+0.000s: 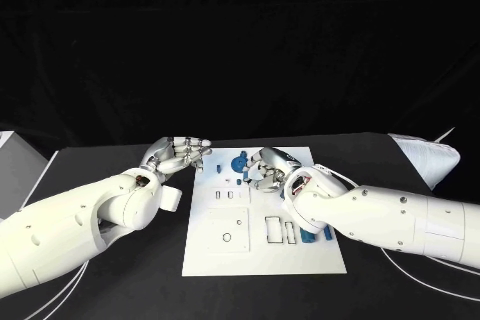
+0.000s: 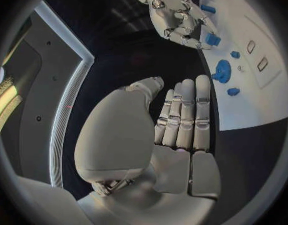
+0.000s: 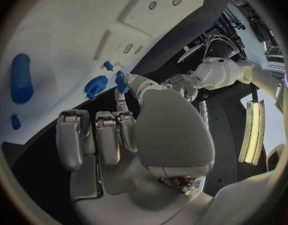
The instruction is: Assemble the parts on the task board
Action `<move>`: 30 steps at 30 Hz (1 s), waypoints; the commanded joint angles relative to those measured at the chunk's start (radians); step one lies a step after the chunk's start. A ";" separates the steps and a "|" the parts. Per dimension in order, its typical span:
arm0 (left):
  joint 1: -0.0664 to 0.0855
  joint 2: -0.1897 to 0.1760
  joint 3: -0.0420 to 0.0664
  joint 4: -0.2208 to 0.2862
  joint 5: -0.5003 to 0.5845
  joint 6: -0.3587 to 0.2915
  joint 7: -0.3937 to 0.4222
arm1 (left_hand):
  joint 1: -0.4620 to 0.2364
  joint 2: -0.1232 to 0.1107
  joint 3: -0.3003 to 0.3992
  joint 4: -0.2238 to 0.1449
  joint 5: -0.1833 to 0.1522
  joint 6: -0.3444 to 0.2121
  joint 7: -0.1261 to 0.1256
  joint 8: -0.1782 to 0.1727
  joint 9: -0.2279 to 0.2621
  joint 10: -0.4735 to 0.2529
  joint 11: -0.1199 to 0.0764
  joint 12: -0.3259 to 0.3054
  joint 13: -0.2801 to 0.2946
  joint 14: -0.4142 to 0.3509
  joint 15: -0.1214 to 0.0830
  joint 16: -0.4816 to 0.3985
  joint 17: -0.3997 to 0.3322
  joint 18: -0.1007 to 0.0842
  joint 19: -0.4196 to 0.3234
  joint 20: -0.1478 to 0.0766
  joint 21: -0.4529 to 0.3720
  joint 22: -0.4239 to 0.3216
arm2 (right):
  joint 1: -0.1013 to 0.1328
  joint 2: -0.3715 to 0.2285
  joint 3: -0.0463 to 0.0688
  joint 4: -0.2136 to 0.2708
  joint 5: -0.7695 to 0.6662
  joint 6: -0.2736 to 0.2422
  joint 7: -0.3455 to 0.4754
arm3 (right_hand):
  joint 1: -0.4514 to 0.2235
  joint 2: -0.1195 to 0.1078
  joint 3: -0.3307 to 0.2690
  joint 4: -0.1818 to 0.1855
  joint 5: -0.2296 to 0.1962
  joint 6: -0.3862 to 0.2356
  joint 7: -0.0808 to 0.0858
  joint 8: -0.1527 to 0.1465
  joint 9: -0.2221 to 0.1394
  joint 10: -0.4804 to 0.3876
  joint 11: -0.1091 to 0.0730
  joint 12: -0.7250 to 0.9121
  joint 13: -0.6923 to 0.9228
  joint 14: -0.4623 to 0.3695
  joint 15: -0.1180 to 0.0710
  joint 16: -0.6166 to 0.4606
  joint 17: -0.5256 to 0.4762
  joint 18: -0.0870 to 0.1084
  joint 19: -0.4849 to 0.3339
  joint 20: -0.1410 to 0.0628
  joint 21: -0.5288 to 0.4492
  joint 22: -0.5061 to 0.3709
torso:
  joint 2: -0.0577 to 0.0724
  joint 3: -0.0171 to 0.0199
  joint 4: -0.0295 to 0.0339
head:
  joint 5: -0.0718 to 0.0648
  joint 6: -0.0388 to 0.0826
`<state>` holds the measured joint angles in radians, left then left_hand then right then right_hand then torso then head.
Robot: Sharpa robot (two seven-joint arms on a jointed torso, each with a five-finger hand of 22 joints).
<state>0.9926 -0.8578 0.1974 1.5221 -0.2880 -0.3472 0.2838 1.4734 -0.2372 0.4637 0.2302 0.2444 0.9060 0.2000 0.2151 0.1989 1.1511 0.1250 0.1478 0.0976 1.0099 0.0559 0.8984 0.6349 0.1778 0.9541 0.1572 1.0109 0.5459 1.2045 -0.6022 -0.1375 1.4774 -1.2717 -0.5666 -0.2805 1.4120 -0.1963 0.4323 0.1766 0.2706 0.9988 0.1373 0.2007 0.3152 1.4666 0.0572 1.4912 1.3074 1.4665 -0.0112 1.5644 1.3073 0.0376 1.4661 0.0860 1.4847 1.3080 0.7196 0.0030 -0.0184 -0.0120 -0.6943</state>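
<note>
The white task board [image 1: 262, 257] lies in the middle of the black table. My right hand [image 1: 268, 169] hovers over the board's far end and pinches a small blue part [image 3: 120, 81] between thumb and a finger; the same blue part [image 2: 212, 39] also shows in the left wrist view. Close by on the board are a blue gear [image 3: 95, 86] and a small blue piece [image 3: 108, 65]. A blue cylinder [image 3: 21, 78] lies farther along the board. My left hand [image 1: 180, 153] is at the board's far left corner, fingers straight and side by side, holding nothing.
The board has several slots and a square recess [image 1: 228, 230] on its near half. A white bundle [image 1: 428, 155] lies at the table's far right, a pale box [image 1: 10, 169] at the left edge. White cables [image 1: 420, 275] trail near the front right.
</note>
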 commanded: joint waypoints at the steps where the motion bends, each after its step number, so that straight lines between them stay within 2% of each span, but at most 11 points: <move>1: 0.001 0.001 0.001 0.005 -0.004 0.008 -0.004 | -0.005 0.008 -0.003 -0.006 -0.005 -0.002 -0.004 0.006 0.001 0.005 -0.001 0.005 0.002 0.007 -0.002 0.004 0.000 0.008 -0.001 -0.007 0.002 0.001 | -0.007 0.014 -0.002 -0.001 -0.093 0.034 -0.086 | -0.011 -0.002 0.005 -0.001 -0.006 0.002 0.000 0.006 0.002 0.034 -0.003 0.002 0.198 0.104 -0.009 0.006 0.263 -0.012 0.066 -0.006 -0.002 0.172 | 0.001 -0.0003 0.0004 | 0.007 -0.004; 3: 0.001 0.001 0.001 0.006 -0.004 0.008 -0.005 | -0.005 0.009 -0.003 -0.006 -0.005 -0.002 -0.005 0.007 0.001 0.006 -0.002 0.007 0.002 0.008 -0.002 0.005 0.000 0.008 -0.001 -0.007 0.003 0.001 | -0.010 0.018 -0.002 0.003 -0.106 0.040 -0.096 | -0.011 -0.002 0.006 -0.001 -0.007 0.003 0.000 0.006 0.002 0.035 -0.003 0.002 0.199 0.104 -0.009 0.006 0.263 -0.012 0.066 -0.006 -0.002 0.171 | 0.001 0.0000 -0.0022 | 0.010 -0.006; 8: 0.001 -0.001 0.000 0.009 -0.005 0.006 -0.006 | -0.005 0.009 -0.003 -0.007 -0.005 -0.002 -0.005 0.007 0.001 0.007 -0.002 0.008 0.003 0.008 -0.003 0.005 0.000 0.008 -0.001 -0.007 0.004 0.001 | -0.019 0.028 -0.004 0.009 -0.128 0.051 -0.114 | -0.013 -0.003 0.006 -0.001 -0.008 0.004 -0.001 0.007 0.002 0.036 -0.003 0.003 0.200 0.104 -0.009 0.006 0.263 -0.012 0.067 -0.006 -0.001 0.172 | 0.002 0.0004 -0.0023 | 0.013 -0.009; 15: 0.001 -0.001 0.001 0.013 -0.005 0.007 -0.008 | -0.005 0.009 -0.004 -0.007 -0.005 -0.002 -0.005 0.007 0.002 0.008 -0.002 0.009 0.004 0.009 -0.003 0.006 0.001 0.008 0.000 -0.007 0.004 0.001 | -0.046 0.049 -0.005 0.011 -0.148 0.029 -0.121 | -0.015 -0.004 0.005 -0.001 -0.009 0.005 -0.001 0.009 0.003 0.037 -0.004 0.005 0.201 0.104 -0.009 0.006 0.263 -0.012 0.067 -0.006 -0.002 0.171 | 0.004 0.0023 0.0000 | 0.020 -0.016; 18: 0.001 -0.002 0.001 0.014 -0.005 0.008 -0.009 | -0.005 0.009 -0.004 -0.007 -0.005 -0.002 -0.005 0.007 0.002 0.008 -0.002 0.009 0.004 0.009 -0.003 0.006 0.001 0.008 0.000 -0.007 0.004 0.001 | -0.053 0.058 -0.005 0.009 -0.158 0.021 -0.124 | -0.016 -0.005 0.006 -0.001 -0.009 0.005 -0.001 0.009 0.003 0.039 -0.004 0.006 0.202 0.104 -0.009 0.006 0.263 -0.012 0.067 -0.006 -0.001 0.172 | 0.004 0.0016 -0.0002 | 0.022 -0.018; 24: 0.001 -0.004 0.001 0.016 -0.005 0.008 -0.010 | -0.005 0.008 -0.004 -0.007 -0.005 -0.002 -0.006 0.008 0.002 0.008 -0.003 0.010 0.004 0.010 -0.003 0.007 0.001 0.008 0.000 -0.008 0.005 0.002 | -0.061 0.068 -0.005 -0.002 -0.167 0.013 -0.124 | -0.019 -0.008 0.005 -0.002 -0.009 0.004 -0.001 0.010 0.003 0.040 -0.004 0.008 0.204 0.104 -0.009 0.006 0.263 -0.012 0.067 -0.006 -0.001 0.173 | 0.004 0.0007 -0.0015 | 0.027 -0.023; 30: 0.001 -0.006 0.001 0.018 -0.005 0.009 -0.011 | -0.005 0.008 -0.004 -0.007 -0.006 -0.002 -0.006 0.008 0.002 0.008 -0.003 0.011 0.005 0.010 -0.003 0.008 0.001 0.008 0.000 -0.008 0.005 0.002 | -0.067 0.078 -0.005 -0.012 -0.172 0.009 -0.122 | -0.020 -0.010 0.005 -0.002 -0.009 0.004 -0.001 0.010 0.003 0.041 -0.004 0.008 0.204 0.104 -0.009 0.006 0.263 -0.012 0.067 -0.006 -0.001 0.173 | 0.004 0.0018 -0.0017 | 0.033 -0.026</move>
<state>0.9930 -0.8642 0.1974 1.5365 -0.2896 -0.3476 0.2711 1.4734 -0.2373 0.4609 0.2275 0.2443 0.9060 0.2000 0.2184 0.1994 1.1546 0.1215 0.1537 0.1013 1.0152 0.0537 0.9024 0.6349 0.1777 0.9541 0.1572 1.0109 0.5465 1.1395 -0.5274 -0.1423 1.4668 -1.4183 -0.5521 -0.3990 1.4015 -0.2068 0.4321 0.1767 0.2652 0.9986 0.1374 0.2048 0.3166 1.4665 0.0572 1.4963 1.3080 1.4665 -0.0111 1.5643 1.3073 0.0376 1.4661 0.0861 1.4847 1.3076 0.7231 0.0042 -0.0200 0.0191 -0.7198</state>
